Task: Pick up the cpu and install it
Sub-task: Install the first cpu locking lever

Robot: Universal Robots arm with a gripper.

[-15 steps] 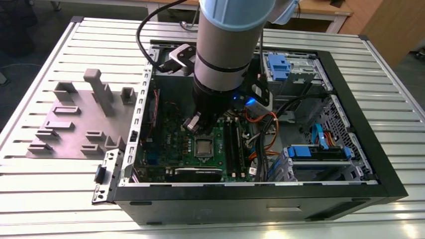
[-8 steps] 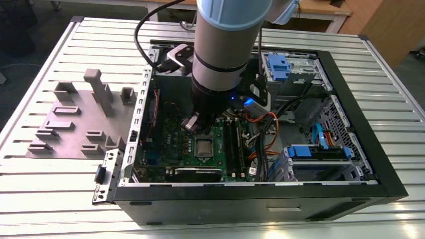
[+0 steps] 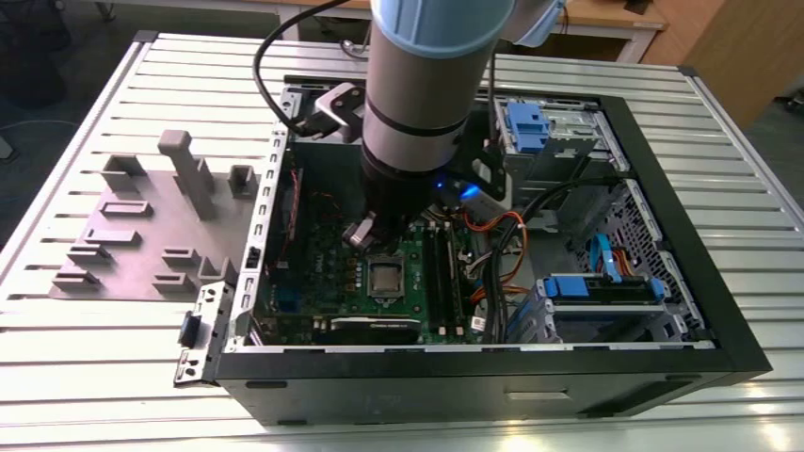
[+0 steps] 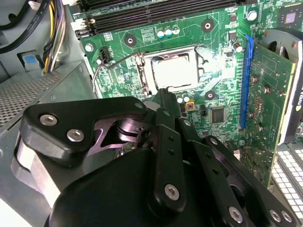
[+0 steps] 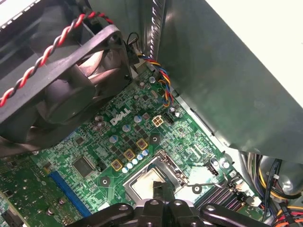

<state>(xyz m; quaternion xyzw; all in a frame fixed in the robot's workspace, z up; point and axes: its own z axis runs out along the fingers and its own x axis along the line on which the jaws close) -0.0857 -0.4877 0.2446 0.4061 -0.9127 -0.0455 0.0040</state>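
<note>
Hovering claw: clenched, empty, poised near cpu.
Seat: lay flat inside socket on motherboard.
Exterior view: sat at claw's 6 o'clock.

White logo on green motherboard

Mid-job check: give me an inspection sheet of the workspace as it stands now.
Surface: ribbed metal table carrying an open computer case.
Job's things: silver cpu apparently lying in the motherboard socket; glare hides the seating.
Clutter: grey plastic blocks at the exterior view's left.
Grippers: hand low over the socket's edge.
Cables: orange and black leads inside the case; red-black wire across the fan.
Surroundings: wooden furniture beyond the table.
</note>
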